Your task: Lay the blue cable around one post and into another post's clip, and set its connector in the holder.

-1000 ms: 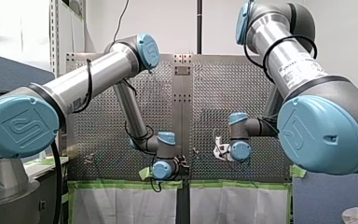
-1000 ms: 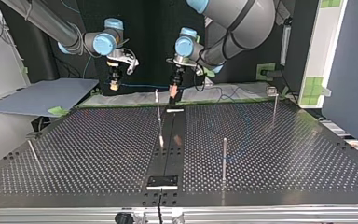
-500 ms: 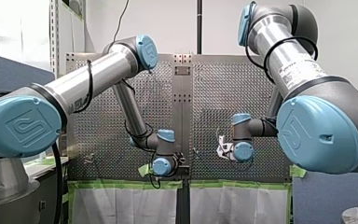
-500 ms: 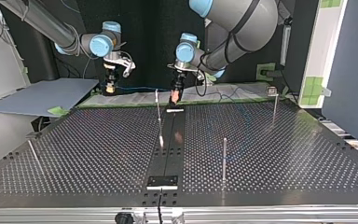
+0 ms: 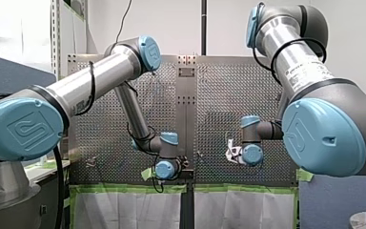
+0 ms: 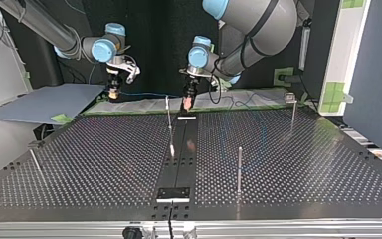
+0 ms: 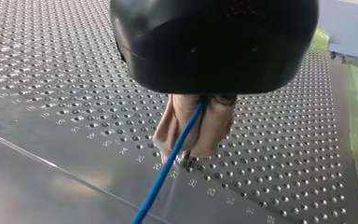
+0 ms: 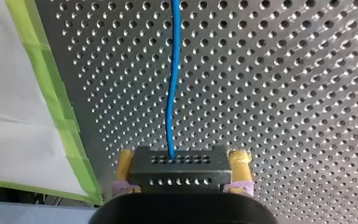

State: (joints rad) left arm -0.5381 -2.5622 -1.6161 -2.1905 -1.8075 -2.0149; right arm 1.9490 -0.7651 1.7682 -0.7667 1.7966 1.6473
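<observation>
Now left jaws tight on the blue cable (image 7: 168, 163), right jaws gripping its black connector (image 8: 182, 173).

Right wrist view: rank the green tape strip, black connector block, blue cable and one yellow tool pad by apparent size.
1. Black perforated connector block and green tape strip: about alike in area, can't separate.
2. Thin blue cable, long but narrow.
3. Yellow tool pad, smallest.

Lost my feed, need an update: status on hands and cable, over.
Left hand shut on blue cable. Right hand shut on connector. Cable strung between them. One post close by left hand.
</observation>
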